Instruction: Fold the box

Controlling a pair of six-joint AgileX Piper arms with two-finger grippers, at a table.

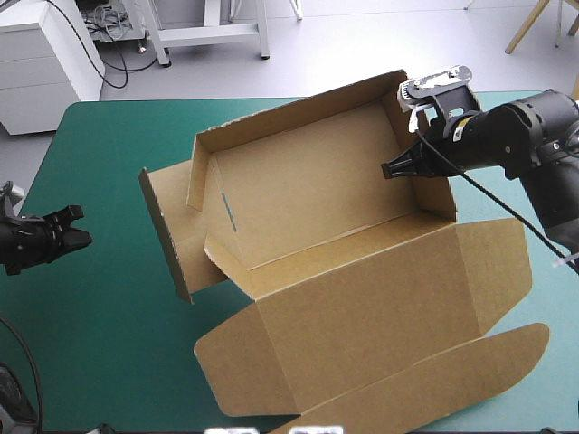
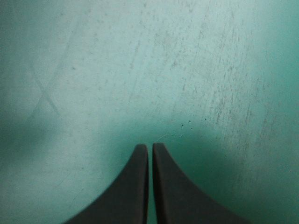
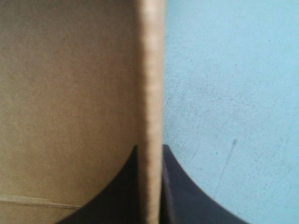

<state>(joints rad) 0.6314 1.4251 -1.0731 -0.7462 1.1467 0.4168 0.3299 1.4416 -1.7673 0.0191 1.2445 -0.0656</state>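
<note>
- Box [image 1: 344, 289]: a cut sheet of brown board held up over the table, from its middle toward its right side, turned at an angle to the table's edges.
- Tray part: toward the far edge, with the far wall and the right wall raised. At the left end a panel stands upright and juts out past the tray.
- Lid: held up above the teal-green cover [image 1: 109, 362], reaching toward the near edge, with a long rounded flap at its near right.
- Right gripper [image 1: 389, 170]: at the box's right wall, near the far right corner. In the right wrist view the gripper [image 3: 150, 148] has its black fingers all but closed on the wall's edge, one finger inside the box [image 3: 70, 93] and one outside over the cover [image 3: 233, 93].
- Left gripper [image 1: 80, 226]: near the table's left edge, well apart from the box. In the left wrist view the gripper [image 2: 150, 147] has its fingers pressed together with nothing between them, and only the bare cover [image 2: 140, 70] lies ahead.
</note>
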